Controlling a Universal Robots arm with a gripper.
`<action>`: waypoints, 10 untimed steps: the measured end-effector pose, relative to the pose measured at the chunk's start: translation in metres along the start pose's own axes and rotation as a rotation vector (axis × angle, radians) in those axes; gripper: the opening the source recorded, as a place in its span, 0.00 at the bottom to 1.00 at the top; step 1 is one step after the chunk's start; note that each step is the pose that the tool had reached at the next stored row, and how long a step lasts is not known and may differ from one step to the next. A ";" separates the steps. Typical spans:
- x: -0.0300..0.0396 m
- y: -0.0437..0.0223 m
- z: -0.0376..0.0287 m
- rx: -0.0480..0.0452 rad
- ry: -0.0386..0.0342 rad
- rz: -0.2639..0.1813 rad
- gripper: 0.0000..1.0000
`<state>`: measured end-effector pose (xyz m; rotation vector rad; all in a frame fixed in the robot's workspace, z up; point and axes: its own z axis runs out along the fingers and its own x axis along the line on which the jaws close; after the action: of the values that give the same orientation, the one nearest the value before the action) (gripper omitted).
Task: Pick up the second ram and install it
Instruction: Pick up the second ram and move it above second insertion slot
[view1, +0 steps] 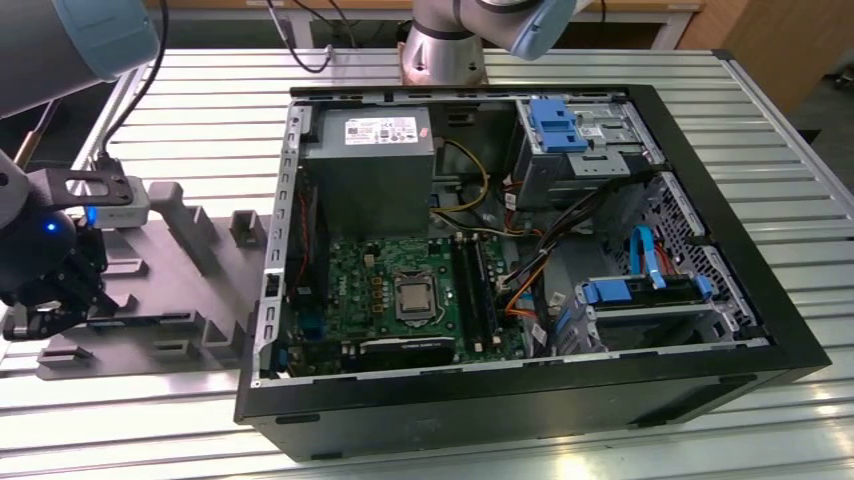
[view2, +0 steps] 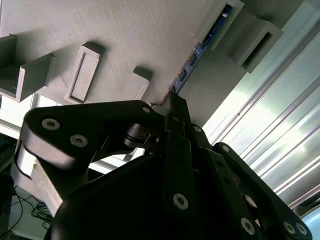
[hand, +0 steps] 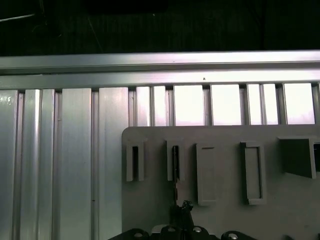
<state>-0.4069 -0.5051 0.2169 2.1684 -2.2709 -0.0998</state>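
**Lifting the Memory Stick from Its Holder**

The computer case (view1: 534, 400) stood open, right beside the grey holder tray (view1: 174, 290). At the tray, the gripper (view2: 171, 102) appeared clamped on one end of the memory stick (view2: 202, 47), which stood edge-up in its slots. A straight, untwisted pull seemed advisable. The gripper's own links hid the actual contact.

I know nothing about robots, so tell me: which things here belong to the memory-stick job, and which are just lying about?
Job: second ram, gripper, grey holder, motherboard slots.
Lying about: power supply, blue drive brackets, orange cables.
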 end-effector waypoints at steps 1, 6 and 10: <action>0.0000 0.0000 0.0000 0.0000 0.0000 0.000 0.11; 0.0000 0.0000 0.0000 0.0000 0.0001 0.000 0.16; 0.0000 0.0000 0.0000 0.0000 0.0001 0.000 0.35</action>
<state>-0.4070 -0.5051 0.2169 2.1688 -2.2704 -0.0997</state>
